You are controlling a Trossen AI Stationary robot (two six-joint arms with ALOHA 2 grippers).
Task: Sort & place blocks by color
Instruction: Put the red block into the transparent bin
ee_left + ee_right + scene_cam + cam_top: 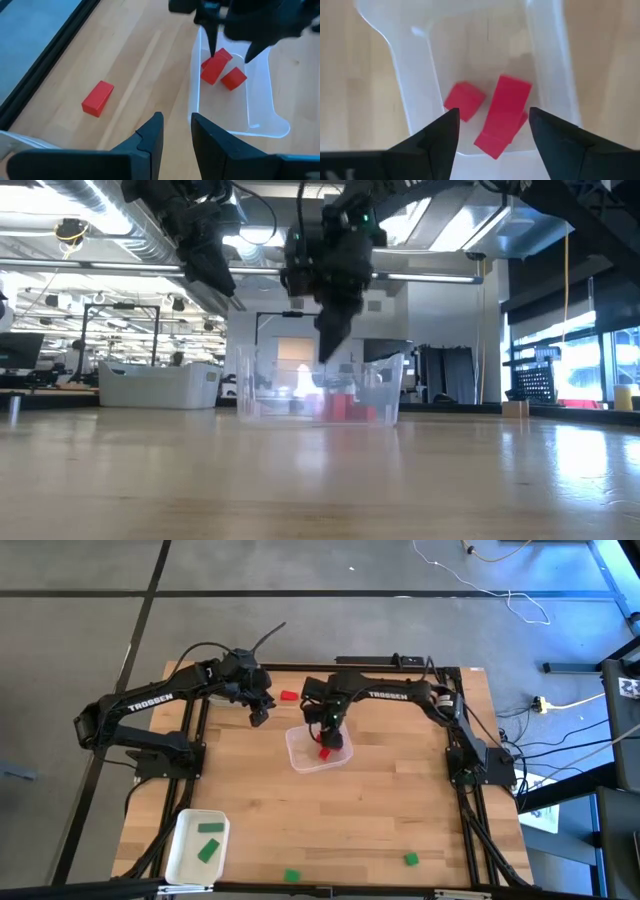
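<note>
Right pincer (492,131) hangs w/ fingers wide & empty over clear tray (300,758) mid-counter, red blocks (503,116) lying inside; left pincer (176,135), narrow gap, holds nothing near a lone red block (97,98) on counter (380,810); green blocks (208,840) in white tray (178,858).

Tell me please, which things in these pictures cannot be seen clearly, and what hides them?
- Clear tray, high view: the right gripper covers the red blocks inside; no count there.
- Right wrist view: the long red block overlaps one beneath it; that one's shape is hidden.
- White tray, low view: out of frame; its green blocks do not show.
- Loose red block, low view: not visible.
</note>
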